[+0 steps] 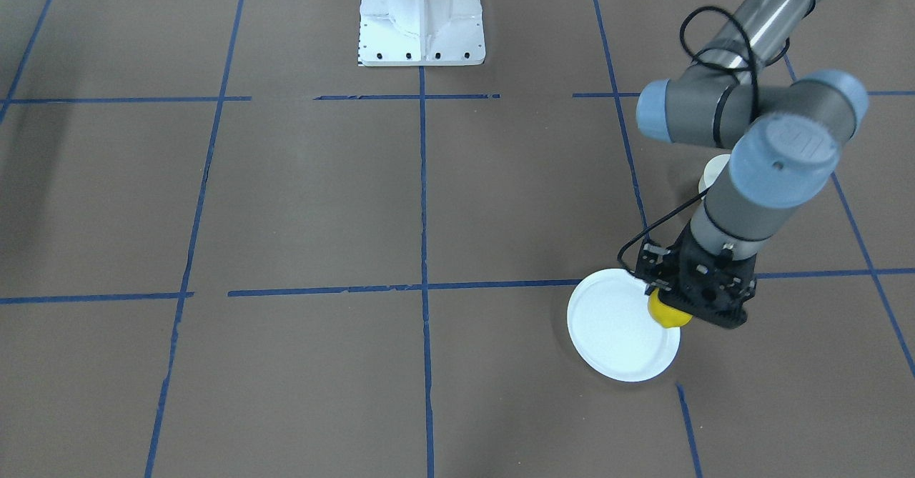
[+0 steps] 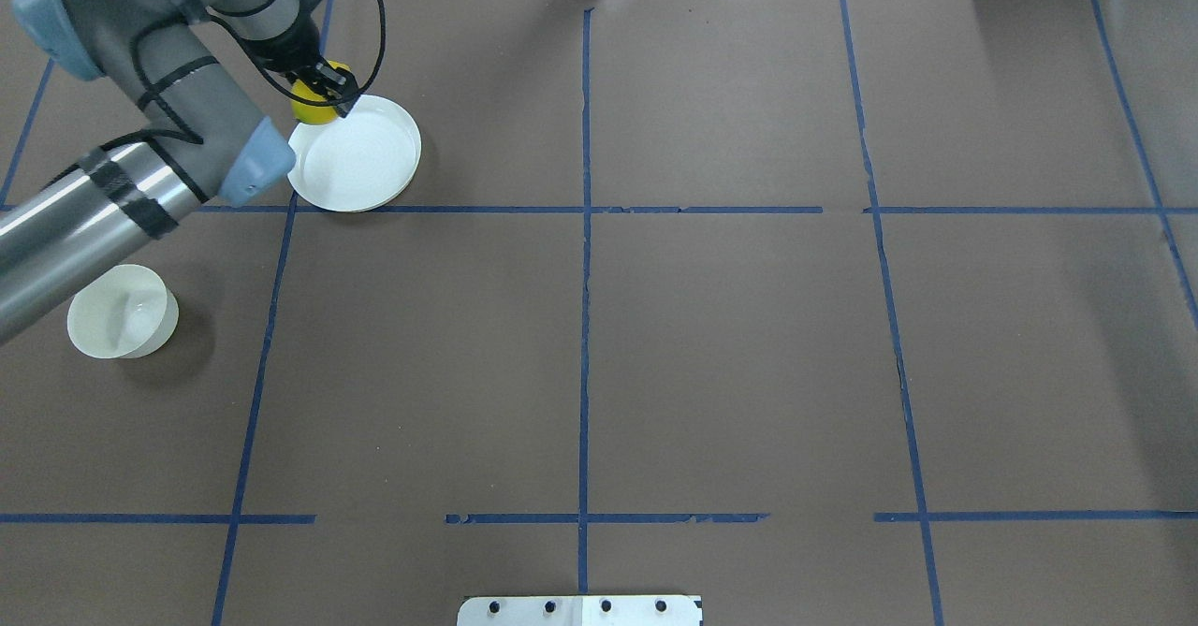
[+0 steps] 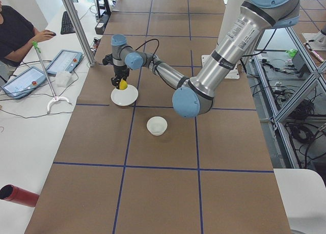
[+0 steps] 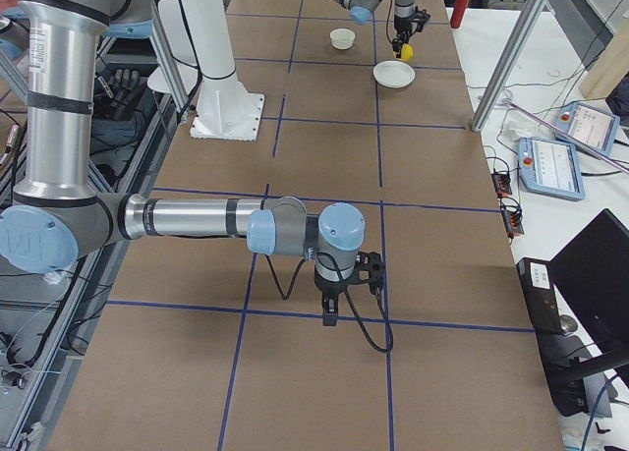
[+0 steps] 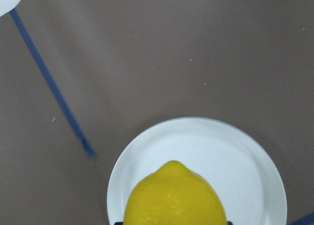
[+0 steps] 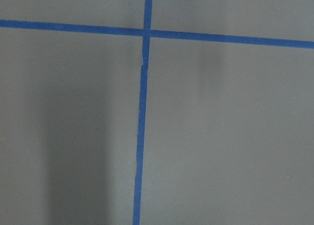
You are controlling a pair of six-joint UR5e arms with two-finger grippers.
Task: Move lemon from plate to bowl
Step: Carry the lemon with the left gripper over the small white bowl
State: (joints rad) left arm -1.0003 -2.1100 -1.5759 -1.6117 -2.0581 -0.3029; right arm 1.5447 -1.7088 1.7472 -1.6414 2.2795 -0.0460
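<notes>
My left gripper is shut on the yellow lemon and holds it a little above the left rim of the white plate. The front view shows the lemon under the gripper at the plate's edge. In the left wrist view the lemon hangs over the plate. The small white bowl stands apart, nearer the robot, partly under the left arm. My right gripper points down at bare table in the exterior right view; I cannot tell whether it is open or shut.
The table is brown with blue tape lines. The robot's white base stands at the table's near middle. An operator and control tablets sit beyond the far table edge.
</notes>
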